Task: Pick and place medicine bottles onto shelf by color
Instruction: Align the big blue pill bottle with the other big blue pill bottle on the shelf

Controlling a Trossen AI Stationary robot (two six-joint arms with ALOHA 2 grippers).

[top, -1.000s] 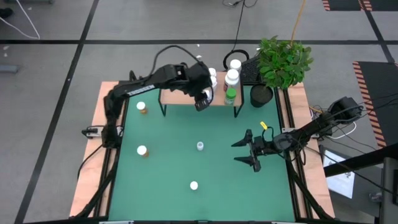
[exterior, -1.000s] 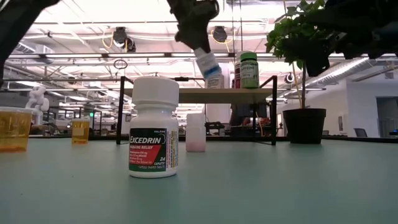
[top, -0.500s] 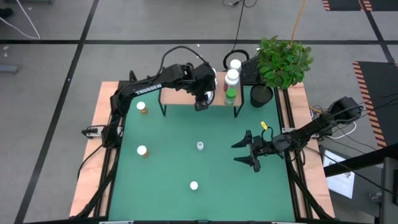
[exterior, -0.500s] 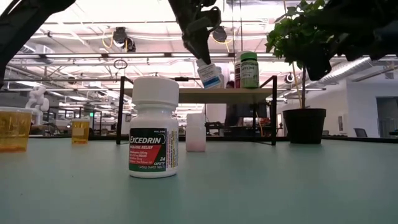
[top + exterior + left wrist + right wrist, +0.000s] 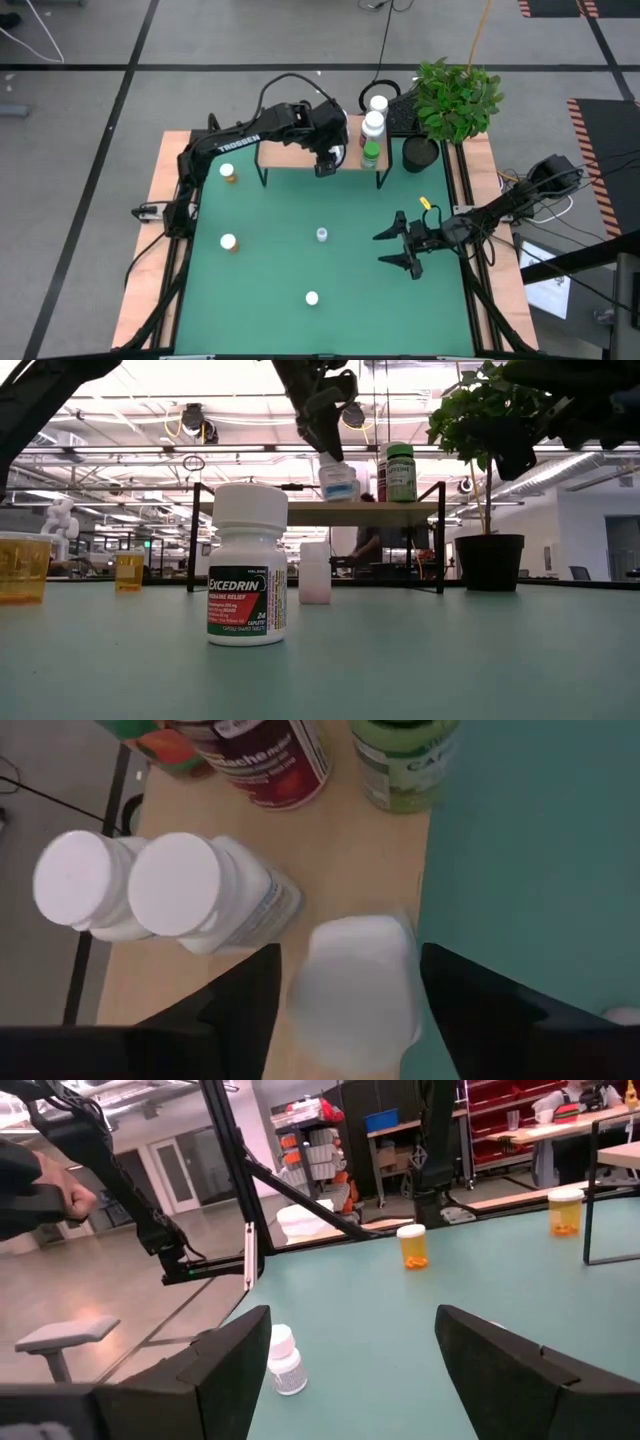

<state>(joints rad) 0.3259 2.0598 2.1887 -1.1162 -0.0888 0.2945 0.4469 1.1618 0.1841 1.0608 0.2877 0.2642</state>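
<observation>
Two fingers of the left pincer (image 5: 345, 995) stand open at the blue-labelled bottle's (image 5: 339, 482) sides.

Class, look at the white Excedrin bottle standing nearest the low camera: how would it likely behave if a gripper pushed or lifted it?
The Excedrin bottle looks like rigid plastic, so it would probably hold its shape when squeezed. It stands upright and taller than wide, so a high push may tip it. Once on its round side it would likely roll across the green table.
</observation>
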